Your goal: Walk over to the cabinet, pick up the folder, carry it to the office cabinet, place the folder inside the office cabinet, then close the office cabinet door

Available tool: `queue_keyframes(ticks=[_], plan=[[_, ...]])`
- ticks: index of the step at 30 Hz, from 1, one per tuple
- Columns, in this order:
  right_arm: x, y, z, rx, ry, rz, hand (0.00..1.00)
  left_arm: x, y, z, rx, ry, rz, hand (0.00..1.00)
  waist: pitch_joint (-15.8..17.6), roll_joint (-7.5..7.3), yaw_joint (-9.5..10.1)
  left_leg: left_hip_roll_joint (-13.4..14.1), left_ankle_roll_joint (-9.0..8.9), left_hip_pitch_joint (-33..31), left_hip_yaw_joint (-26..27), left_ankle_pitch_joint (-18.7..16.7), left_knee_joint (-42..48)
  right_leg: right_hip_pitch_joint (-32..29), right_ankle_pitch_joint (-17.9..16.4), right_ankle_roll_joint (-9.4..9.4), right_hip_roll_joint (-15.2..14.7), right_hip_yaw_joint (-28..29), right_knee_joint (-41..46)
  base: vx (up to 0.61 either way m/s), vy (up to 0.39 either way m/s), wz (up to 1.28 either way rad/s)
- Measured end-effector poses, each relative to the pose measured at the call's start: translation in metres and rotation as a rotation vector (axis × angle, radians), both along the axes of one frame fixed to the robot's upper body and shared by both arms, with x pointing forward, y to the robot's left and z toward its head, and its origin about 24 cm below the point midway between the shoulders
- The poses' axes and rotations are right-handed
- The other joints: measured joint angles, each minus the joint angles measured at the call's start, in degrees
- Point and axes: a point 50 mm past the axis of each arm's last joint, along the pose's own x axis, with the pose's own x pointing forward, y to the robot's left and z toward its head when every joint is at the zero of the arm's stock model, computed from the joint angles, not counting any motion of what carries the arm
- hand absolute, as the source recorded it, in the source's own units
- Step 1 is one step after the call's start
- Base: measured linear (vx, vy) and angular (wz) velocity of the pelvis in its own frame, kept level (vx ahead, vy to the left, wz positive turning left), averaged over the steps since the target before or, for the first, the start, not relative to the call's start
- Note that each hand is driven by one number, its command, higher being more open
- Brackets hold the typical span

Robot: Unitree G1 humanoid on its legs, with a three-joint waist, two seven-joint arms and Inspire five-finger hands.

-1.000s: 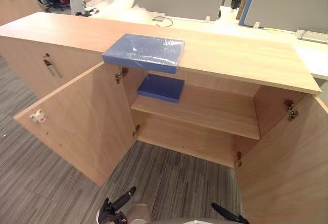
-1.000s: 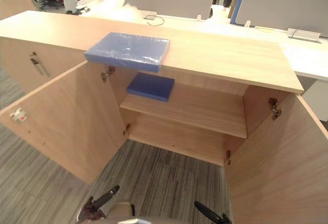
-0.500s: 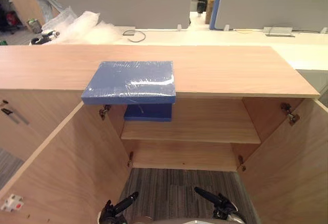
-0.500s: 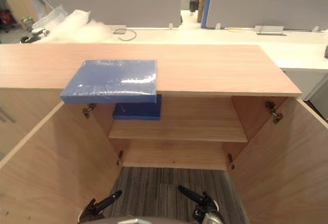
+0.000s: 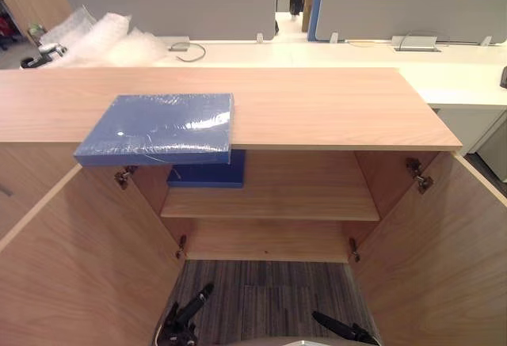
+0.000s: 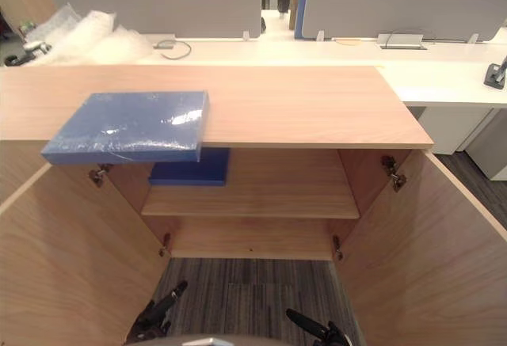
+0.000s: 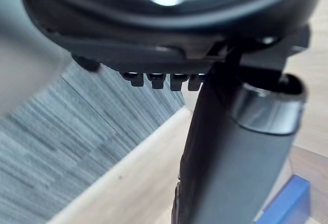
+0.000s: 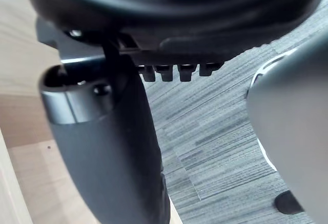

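Observation:
A blue folder [image 5: 158, 128] wrapped in clear film lies flat on the wooden cabinet top [image 5: 317, 104], its near edge overhanging the front. Below it, a second blue folder [image 5: 207, 174] rests at the left end of the upper shelf [image 5: 301, 195] inside the open cabinet. My left hand [image 5: 186, 318] hangs low over the carpet in front of the opening, fingers relaxed and holding nothing. My right hand [image 5: 341, 330] is low beside it, also holding nothing. In the left wrist view a blue corner [image 7: 292, 203] shows past the straight thumb [image 7: 225, 157].
Both cabinet doors stand wide open: the left door [image 5: 71, 259] and the right door [image 5: 444, 259] flank the strip of carpet [image 5: 261, 290] where I stand. Behind the cabinet are white desks with grey dividers [image 5: 170, 5] and a heap of bubble wrap [image 5: 95, 37].
The whole picture has shifted: the camera has swung round to face the open cabinet squarely. Both folders lie as before. My hands stay low and hold nothing.

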Motion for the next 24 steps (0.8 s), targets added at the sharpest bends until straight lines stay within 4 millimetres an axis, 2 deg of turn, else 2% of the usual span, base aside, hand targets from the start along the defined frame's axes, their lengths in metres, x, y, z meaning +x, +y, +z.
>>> queue_keyframes(ticks=[2, 4, 6, 7, 11, 15, 17, 19, 24], plan=[[-0.003, 0.000, 0.000, -0.003, 0.007, 0.015, 1.00, 0.009, -0.008, 0.009, -0.034, -0.087, 0.025, 1.00, -0.50, -0.24, 0.00, -0.06, 0.06, 0.25, -0.44, 0.06, -0.27, 0.64, 0.75, -0.01, 0.04, -0.10, -0.99, 0.01, -0.004, 0.03], [0.001, 0.000, 0.001, -0.009, -0.002, 0.049, 1.00, 0.026, -0.018, 0.031, -0.060, -0.237, 0.024, 1.00, -0.43, -0.18, -0.07, -0.08, 0.10, -0.21, -0.99, 0.09, -0.31, 0.57, 2.03, 0.06, 0.10, -0.10, -2.13, 0.00, 0.042, -0.04], [0.003, 0.002, 0.001, -0.010, -0.006, 0.074, 1.00, 0.035, -0.019, 0.049, -0.059, -0.336, 0.031, 1.00, -0.40, -0.10, -0.04, -0.16, 0.10, -0.28, -1.02, 0.09, -0.46, 0.69, 2.73, 0.17, 0.07, -0.09, -2.87, -0.02, 0.046, -0.02], [0.006, 0.003, 0.001, -0.013, -0.011, 0.092, 1.00, 0.042, -0.015, 0.066, -0.021, -0.416, 0.026, 1.00, -0.24, 0.14, 0.00, -0.30, 0.13, -0.41, -1.05, 0.11, -0.53, 0.85, 3.30, 0.23, 0.00, -0.12, -3.45, -0.02, 0.046, 0.01], [0.008, 0.003, 0.002, -0.025, -0.011, 0.130, 1.00, 0.053, -0.004, 0.092, 0.169, -0.480, -0.033, 1.00, -0.13, 0.59, 0.24, -1.11, 0.79, -0.83, -1.43, 0.94, -1.43, 0.56, 3.79, 0.35, -0.76, -0.58, -3.69, -0.04, 0.044, 0.09], [0.008, 0.006, 0.003, -0.034, -0.016, 0.141, 1.00, 0.052, -0.003, 0.105, 0.429, -0.421, -0.133, 1.00, -0.05, 0.52, 0.73, -1.29, 1.25, -1.19, -2.49, 2.14, -2.36, 0.53, 4.63, 0.58, -1.12, -1.86, -3.92, -0.06, 0.022, 0.14], [0.006, 0.006, 0.002, -0.038, -0.010, 0.136, 1.00, 0.053, -0.006, 0.114, 0.489, -0.431, -0.140, 1.00, -0.13, 0.32, 1.11, -1.19, 1.11, -1.58, -2.87, 2.28, -2.20, 0.42, 4.97, 0.50, -1.16, -2.04, -3.92, -0.08, 0.023, 0.12], [0.003, 0.008, 0.002, -0.039, -0.004, 0.130, 1.00, 0.058, -0.005, 0.132, 0.573, -0.478, -0.142, 1.00, -0.29, -0.15, 2.01, -1.28, 0.79, -2.06, -3.16, 2.56, -2.04, 0.30, 4.98, 0.51, -1.20, -2.19, -3.98, -0.10, 0.007, 0.06], [0.002, 0.009, 0.002, -0.050, 0.002, 0.133, 1.00, 0.065, -0.004, 0.158, 0.704, -0.548, -0.124, 1.00, -0.54, -0.34, 2.01, -2.02, 0.41, -3.37, -4.37, 3.18, -2.36, 0.27, 4.90, 0.61, -1.13, -3.22, -5.84, -0.11, -0.008, 0.10]])
